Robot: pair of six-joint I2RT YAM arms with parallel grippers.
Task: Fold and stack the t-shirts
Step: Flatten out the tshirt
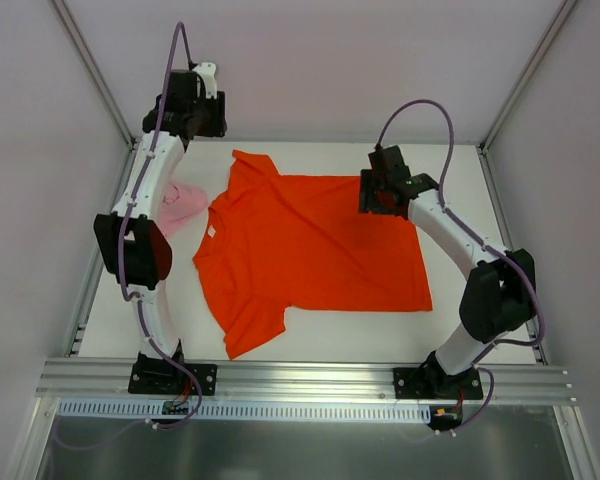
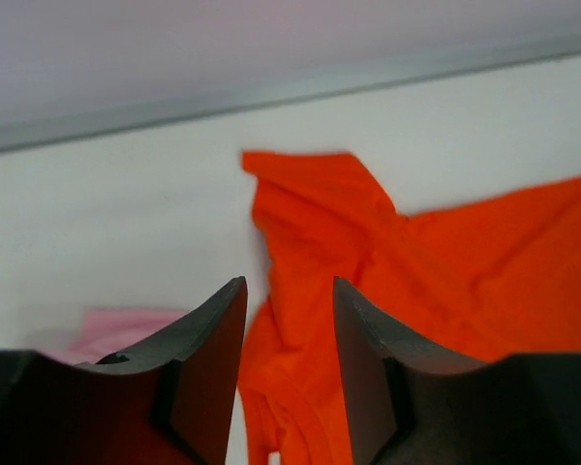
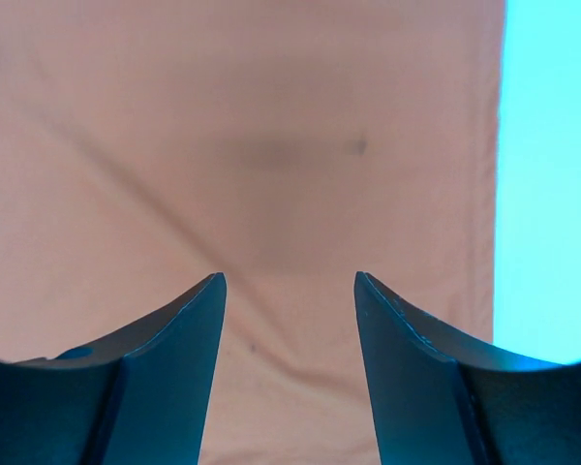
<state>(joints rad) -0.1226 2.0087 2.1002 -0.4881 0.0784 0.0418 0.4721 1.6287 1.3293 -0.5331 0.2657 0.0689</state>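
Note:
The big orange-red t-shirt (image 1: 310, 245) lies spread flat on the white table, collar to the left, its far sleeve (image 2: 315, 208) rumpled. The small pale pink t-shirt (image 1: 180, 205) sits crumpled beside the collar, partly hidden under my left arm; its edge (image 2: 126, 327) shows low in the left wrist view. My left gripper (image 2: 289, 281) hovers open above the back left of the table (image 1: 198, 112), holding nothing, with the orange cloth seen beyond its jaws. My right gripper (image 3: 290, 276) is open over the shirt's far right corner (image 1: 375, 192), its fingers apart above flat cloth.
White enclosure walls with metal corner posts (image 1: 90, 75) close in the table at the back and sides. An aluminium rail (image 1: 310, 378) carrying both arm bases runs along the near edge. Bare table (image 1: 460, 190) shows to the right of the orange shirt.

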